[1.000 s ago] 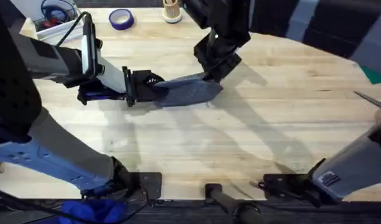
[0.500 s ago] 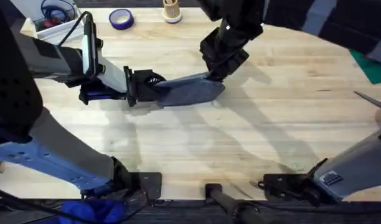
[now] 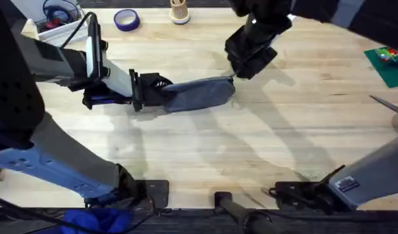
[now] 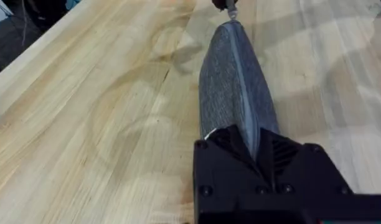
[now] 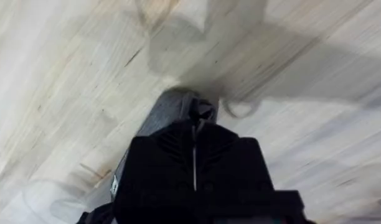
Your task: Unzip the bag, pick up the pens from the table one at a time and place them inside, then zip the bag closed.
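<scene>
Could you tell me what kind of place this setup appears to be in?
Probably a robotics lab or workshop bench: two arms work over a butcher-block table, with a roll of blue tape and a bin of cables at its far edge, plus dark equipment behind.

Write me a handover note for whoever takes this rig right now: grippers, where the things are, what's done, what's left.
Left gripper: shut on the bag, holding its near end up off the table.
Right gripper: shut at the bag's far end, where the zipper ends.
Pens: not seen on the table, so likely already inside.
Done: the zipper looks closed along the bag's top.
Left: confirm the zip is fully shut, then release both grippers.
</scene>
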Controlling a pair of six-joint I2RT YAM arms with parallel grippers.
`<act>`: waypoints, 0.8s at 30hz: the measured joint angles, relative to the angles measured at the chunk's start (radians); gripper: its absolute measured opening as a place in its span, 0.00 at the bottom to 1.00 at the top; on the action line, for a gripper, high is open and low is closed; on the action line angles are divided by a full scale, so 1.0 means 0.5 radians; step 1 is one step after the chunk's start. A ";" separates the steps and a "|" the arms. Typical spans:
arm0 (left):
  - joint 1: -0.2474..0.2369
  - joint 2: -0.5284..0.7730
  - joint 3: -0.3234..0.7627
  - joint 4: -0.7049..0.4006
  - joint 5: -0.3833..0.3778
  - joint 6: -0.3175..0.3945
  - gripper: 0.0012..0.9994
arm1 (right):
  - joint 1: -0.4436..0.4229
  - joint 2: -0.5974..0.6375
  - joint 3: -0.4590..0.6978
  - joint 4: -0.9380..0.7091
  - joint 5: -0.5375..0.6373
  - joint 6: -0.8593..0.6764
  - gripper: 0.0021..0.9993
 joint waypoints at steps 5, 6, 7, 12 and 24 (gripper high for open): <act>0.000 0.000 0.000 -0.002 -0.001 0.000 0.04 | -0.017 0.000 -0.002 -0.023 0.007 -0.029 0.03; 0.000 0.000 0.000 -0.002 -0.001 0.000 0.04 | -0.017 0.000 -0.002 -0.031 0.007 -0.031 0.03; 0.000 0.000 0.000 -0.002 -0.001 0.000 0.04 | -0.018 0.000 -0.002 -0.039 0.007 -0.035 0.03; 0.000 0.000 -0.001 -0.002 -0.001 0.000 0.04 | -0.035 0.000 -0.002 -0.083 0.011 -0.038 0.03; 0.000 0.000 -0.001 -0.001 -0.001 0.000 0.04 | -0.052 -0.001 -0.031 -0.067 0.070 -0.050 0.03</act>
